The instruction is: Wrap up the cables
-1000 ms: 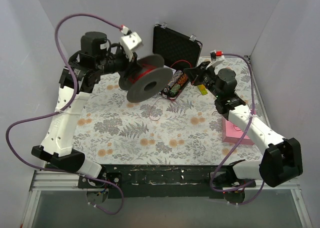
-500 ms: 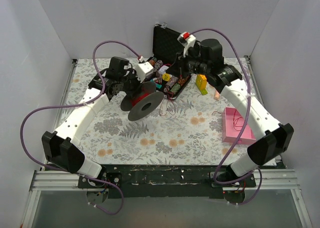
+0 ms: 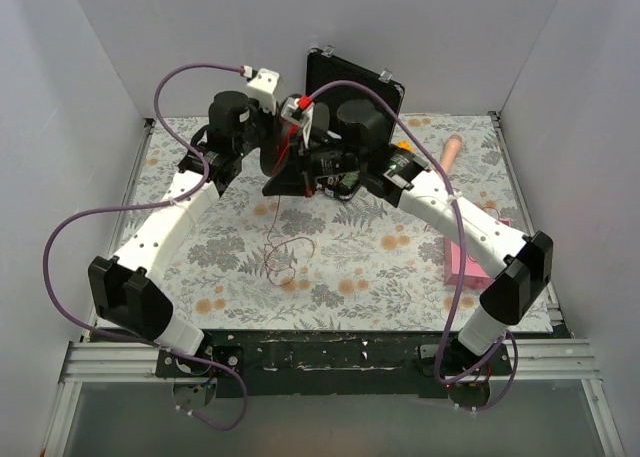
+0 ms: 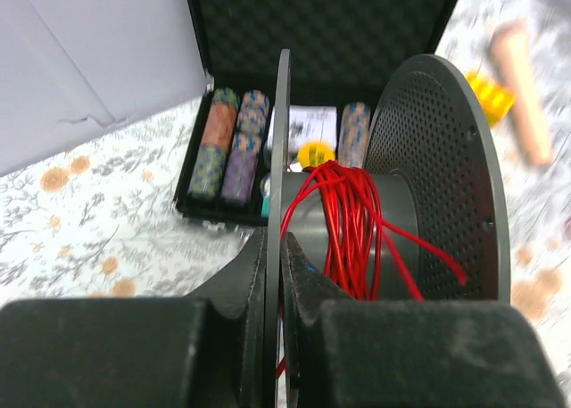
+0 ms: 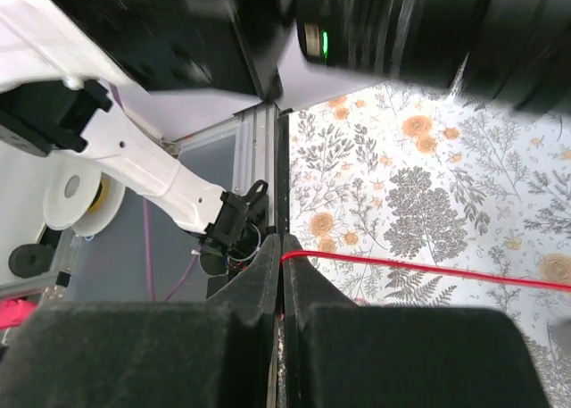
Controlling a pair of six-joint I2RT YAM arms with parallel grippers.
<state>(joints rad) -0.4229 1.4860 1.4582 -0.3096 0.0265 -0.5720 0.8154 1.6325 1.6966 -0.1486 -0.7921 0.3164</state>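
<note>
In the left wrist view my left gripper (image 4: 279, 274) is shut on the left flange of a grey spool (image 4: 446, 185). Red wire (image 4: 350, 229) is wound on the spool's core. In the right wrist view my right gripper (image 5: 283, 247) is shut on the thin red wire (image 5: 428, 271), which runs off to the right above the floral table. In the top view both grippers meet at the back centre, the left gripper (image 3: 272, 157) just behind the right gripper (image 3: 272, 187). The spool is mostly hidden under my right wrist. A strand drops to loose red wire loops (image 3: 283, 262) on the table.
An open black case (image 3: 355, 87) holding coloured rolls (image 4: 232, 149) stands at the back, right behind the spool. A pink tray (image 3: 462, 265) lies at the right. A pinkish cylinder (image 3: 450, 153) and a yellow block (image 4: 492, 95) lie at the back right.
My right arm has swung left across the case to the spool and now pinches the wire. The left arm has drawn the spool back. Loose wire loops now lie mid-table.
</note>
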